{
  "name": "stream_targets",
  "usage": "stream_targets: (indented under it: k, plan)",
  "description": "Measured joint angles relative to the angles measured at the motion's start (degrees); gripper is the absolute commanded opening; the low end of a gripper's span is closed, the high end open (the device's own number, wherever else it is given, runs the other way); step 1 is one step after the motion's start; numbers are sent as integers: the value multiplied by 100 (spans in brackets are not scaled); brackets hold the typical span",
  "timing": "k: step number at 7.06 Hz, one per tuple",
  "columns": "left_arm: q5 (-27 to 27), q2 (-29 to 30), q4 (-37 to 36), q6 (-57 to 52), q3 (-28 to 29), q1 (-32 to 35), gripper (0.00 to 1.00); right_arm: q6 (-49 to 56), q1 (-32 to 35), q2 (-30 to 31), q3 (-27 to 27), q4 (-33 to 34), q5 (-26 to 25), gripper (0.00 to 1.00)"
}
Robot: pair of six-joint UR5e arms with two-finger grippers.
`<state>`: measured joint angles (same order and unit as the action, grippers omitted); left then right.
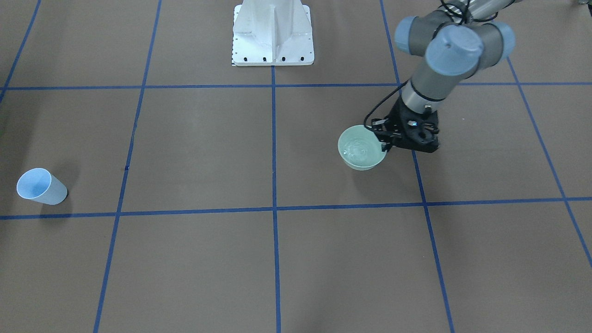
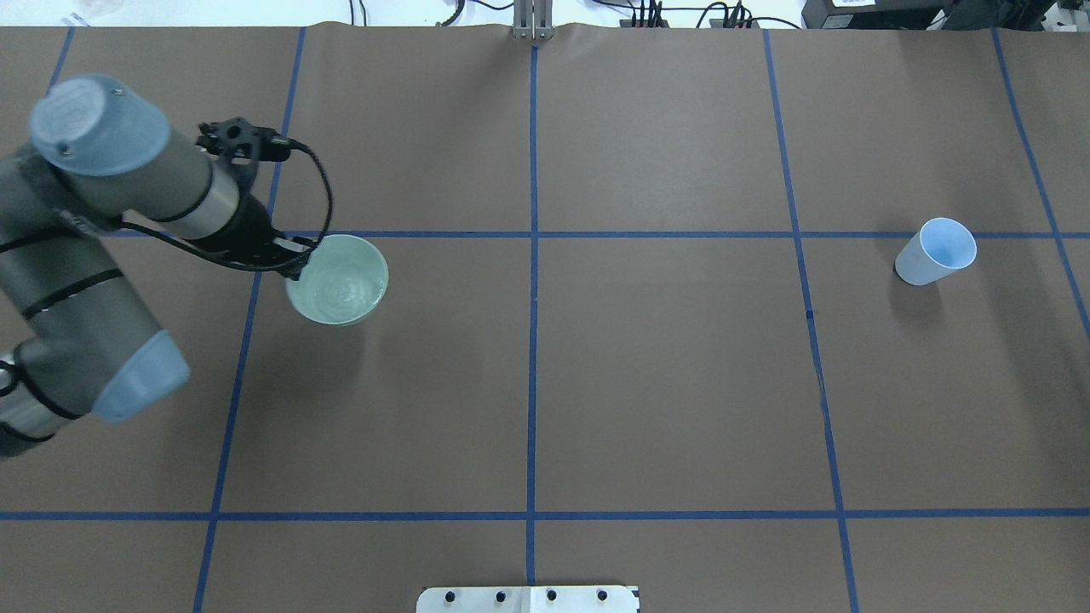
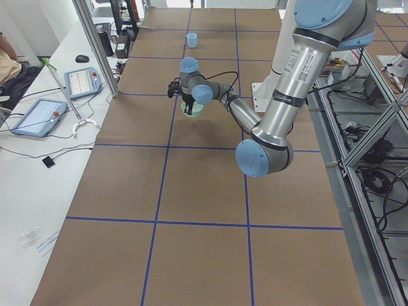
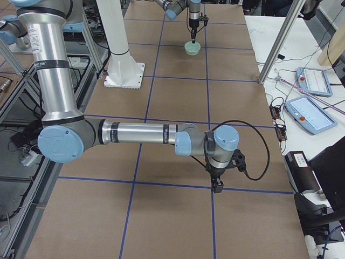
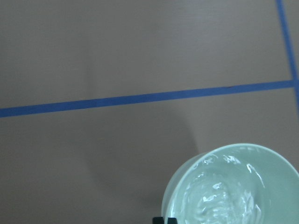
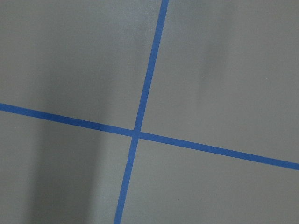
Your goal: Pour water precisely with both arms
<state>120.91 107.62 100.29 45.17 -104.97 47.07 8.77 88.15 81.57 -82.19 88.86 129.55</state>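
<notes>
A pale green bowl [image 2: 341, 281] with rippling water is left of the table's middle. It also shows in the front view [image 1: 358, 150] and the left wrist view [image 5: 233, 186]. My left gripper [image 2: 298, 262] points down and is shut on the bowl's rim on the robot's left side [image 1: 386, 144]. A light blue cup [image 2: 934, 252] stands upright and alone far to the right [image 1: 40, 187]. My right gripper [image 4: 217, 186] shows only in the exterior right view, low over a blue tape crossing, and I cannot tell whether it is open or shut.
Blue tape lines divide the brown table [image 2: 664, 383] into squares. The white pedestal [image 1: 273, 37] stands at the robot's edge. Side benches with tablets [image 4: 307, 81] and aluminium posts [image 3: 95, 44] flank the table's long sides.
</notes>
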Motion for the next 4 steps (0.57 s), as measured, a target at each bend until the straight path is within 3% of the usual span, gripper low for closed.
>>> stream_targets:
  k: [2,4]
  plan:
    - [414,-984,326,-1254,-113,677,0,-12,0,0,-6,0,5,100]
    - [584,-1374,423,-2300,128,1135,0,-15,0,-2,-8,0,8,100]
